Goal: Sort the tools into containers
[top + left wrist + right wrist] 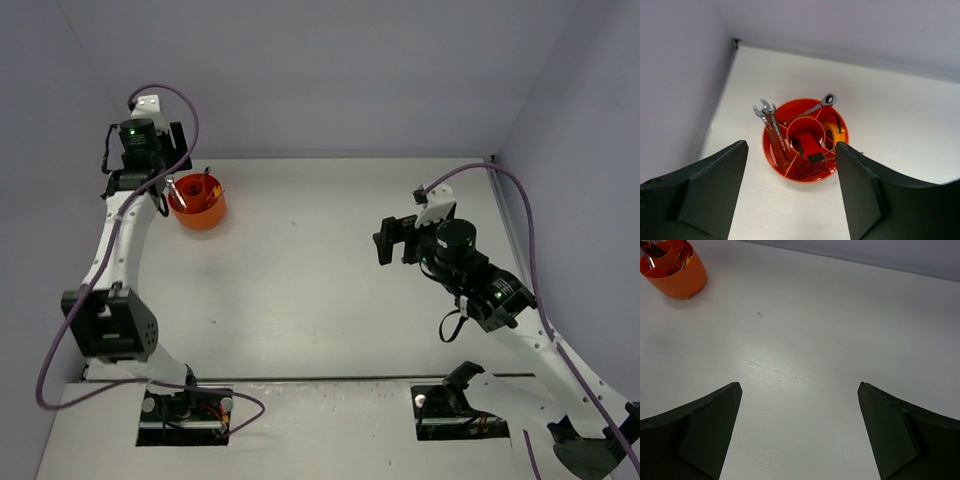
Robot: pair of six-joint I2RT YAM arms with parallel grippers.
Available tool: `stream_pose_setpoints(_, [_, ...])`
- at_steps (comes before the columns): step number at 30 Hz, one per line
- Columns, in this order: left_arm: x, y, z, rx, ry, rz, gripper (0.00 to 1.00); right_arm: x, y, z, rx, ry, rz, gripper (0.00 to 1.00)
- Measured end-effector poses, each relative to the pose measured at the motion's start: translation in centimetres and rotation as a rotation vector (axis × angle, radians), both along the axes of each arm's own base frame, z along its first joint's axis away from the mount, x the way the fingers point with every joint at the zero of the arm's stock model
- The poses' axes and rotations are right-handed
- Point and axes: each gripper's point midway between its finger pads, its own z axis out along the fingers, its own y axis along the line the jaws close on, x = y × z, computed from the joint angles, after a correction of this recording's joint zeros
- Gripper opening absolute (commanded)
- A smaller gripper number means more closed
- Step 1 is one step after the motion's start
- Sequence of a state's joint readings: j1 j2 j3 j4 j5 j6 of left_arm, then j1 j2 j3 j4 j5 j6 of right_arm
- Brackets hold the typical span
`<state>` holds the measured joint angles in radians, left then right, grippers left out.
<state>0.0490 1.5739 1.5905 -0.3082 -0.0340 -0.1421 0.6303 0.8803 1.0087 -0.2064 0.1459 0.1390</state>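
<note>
Right gripper [800,385]: hangs over the middle-right of the table [805,330], fingers spread wide, nothing between them. No loose tool shows on the surface below it, nor anywhere on the table in the overhead view.

Left gripper [791,147]: reaches to the far left, above the tub [810,175], fingers spread apart and holding nothing. The tub stands upright near the back-left corner, close to the side wall.

Tub contents, from the left wrist view:
- a bundle of silver wrenches [771,125] stands in the left compartment, heads above the rim
- one ring-ended wrench [816,105] leans out over the far rim
- a red-black tool [807,145] sits in the central ring
- the tape measure [834,135] is in the right compartment

I cannot make out the blue-red screwdriver.

Judgement: the sorting looks finished or very nearly so. What is left is to confirm the screwdriver and draw the arms clear.
</note>
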Motion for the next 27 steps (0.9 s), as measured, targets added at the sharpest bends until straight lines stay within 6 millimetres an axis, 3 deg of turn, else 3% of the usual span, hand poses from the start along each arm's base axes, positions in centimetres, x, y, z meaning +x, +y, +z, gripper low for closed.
stream_pose_setpoints(5, [-8.6,0.2,8.5,0.019,-0.177,0.032,0.75,-1.6,-2.8,2.9,0.033,-0.082,-0.070,1.00])
stream_pose_setpoints(8, [-14.7,0.6,9.9,0.035,-0.242,0.071,0.77,-2.8,-4.5,4.6,0.069,-0.138,-0.111,1.00])
stream_pose_setpoints(13, [-23.4,1.2,5.5,0.051,-0.223,0.129,0.79,-4.7,-7.4,6.0,0.104,-0.213,-0.185,1.00])
stream_pose_setpoints(17, [-28.1,1.6,1.5,0.059,-0.180,0.165,0.81,-5.1,-8.7,5.5,0.082,-0.225,-0.229,1.00])
stream_pose_setpoints(21, [-31.0,1.9,-1.2,0.057,-0.145,0.197,0.82,-5.2,-9.2,4.0,0.038,-0.205,-0.238,1.00])
stream_pose_setpoints(27, [-32.5,2.3,-3.7,0.048,-0.111,0.232,0.85,-5.1,-9.3,2.7,0.001,-0.181,-0.244,1.00])
